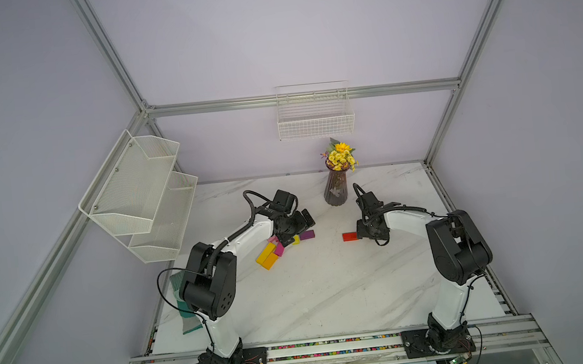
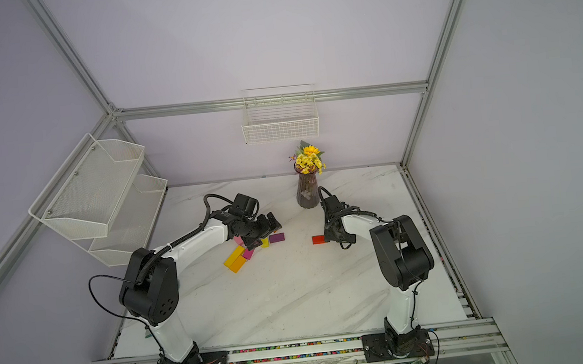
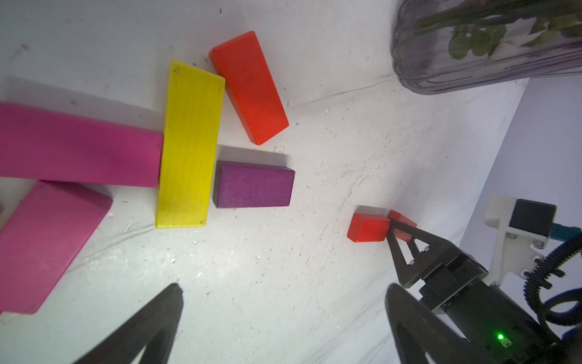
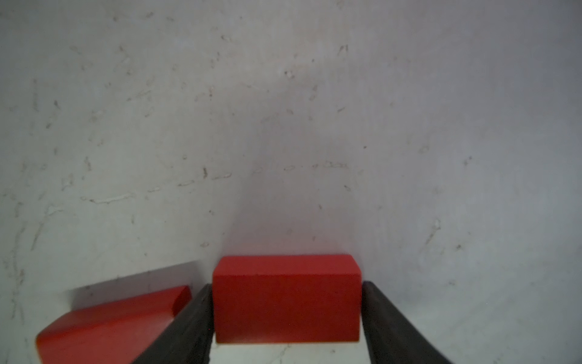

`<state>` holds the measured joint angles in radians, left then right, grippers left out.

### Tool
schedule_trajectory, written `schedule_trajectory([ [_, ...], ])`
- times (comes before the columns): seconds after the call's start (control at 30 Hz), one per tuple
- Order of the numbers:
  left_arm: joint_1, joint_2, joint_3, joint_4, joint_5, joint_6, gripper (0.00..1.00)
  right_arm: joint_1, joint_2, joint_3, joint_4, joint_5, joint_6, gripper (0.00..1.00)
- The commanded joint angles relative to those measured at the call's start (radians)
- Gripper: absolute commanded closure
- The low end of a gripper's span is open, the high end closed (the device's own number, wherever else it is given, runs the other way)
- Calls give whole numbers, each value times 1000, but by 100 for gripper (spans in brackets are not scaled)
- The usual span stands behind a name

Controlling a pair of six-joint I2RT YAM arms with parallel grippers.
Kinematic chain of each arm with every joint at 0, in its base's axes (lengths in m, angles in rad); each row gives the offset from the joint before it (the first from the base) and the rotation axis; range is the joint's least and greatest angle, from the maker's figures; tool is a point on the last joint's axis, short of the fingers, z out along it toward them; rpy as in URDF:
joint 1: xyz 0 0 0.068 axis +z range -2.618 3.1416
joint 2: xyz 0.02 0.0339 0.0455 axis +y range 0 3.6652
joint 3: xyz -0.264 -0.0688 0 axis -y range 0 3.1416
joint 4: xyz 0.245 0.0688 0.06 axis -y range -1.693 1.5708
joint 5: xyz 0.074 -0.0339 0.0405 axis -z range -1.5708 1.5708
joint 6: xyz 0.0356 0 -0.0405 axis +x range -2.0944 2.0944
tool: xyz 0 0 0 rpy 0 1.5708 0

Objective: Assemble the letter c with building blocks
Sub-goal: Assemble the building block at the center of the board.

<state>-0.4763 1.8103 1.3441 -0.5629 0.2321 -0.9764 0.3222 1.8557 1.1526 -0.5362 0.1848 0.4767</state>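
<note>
Blocks sit in two groups on the white table! Most lie in a jumble under the left claw, whose jaws hang wide apart with nothing between them. Its wrist view picks out a yellow block touching a pink block, with a purple block just beside it and a red block at its far corner. Over near the vase, well apart from the jumble, the right claw straddles a red block lying on the table. Its fingers are close against the block's sides, but whether they pinch it or sit loose is impossible to tell. Another red block lies just outside one finger.
</note>
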Motion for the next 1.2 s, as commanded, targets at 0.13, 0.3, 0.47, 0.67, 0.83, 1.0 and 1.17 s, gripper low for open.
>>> schedule_trajectory([
  [0.13,-1,-22,4,11,13,16,0,-4,-39,-11,-15,-2,35,19],
  [0.3,-1,-26,4,11,15,19,0,-17,-50,18,-18,-28,61,15],
  [0.47,-1,-27,9,11,20,23,0,-37,-35,66,-19,-67,76,13],
  [0.67,-1,-27,12,9,25,27,0,-61,20,146,-22,-169,67,13],
  [0.83,-1,-27,12,8,26,30,0,-61,69,187,-24,-253,60,13],
  [1.0,-1,-28,10,8,27,34,0,-62,95,189,-15,-319,44,14],
  [1.17,-2,-29,7,6,27,38,0,-61,102,184,-13,-341,35,16],
])
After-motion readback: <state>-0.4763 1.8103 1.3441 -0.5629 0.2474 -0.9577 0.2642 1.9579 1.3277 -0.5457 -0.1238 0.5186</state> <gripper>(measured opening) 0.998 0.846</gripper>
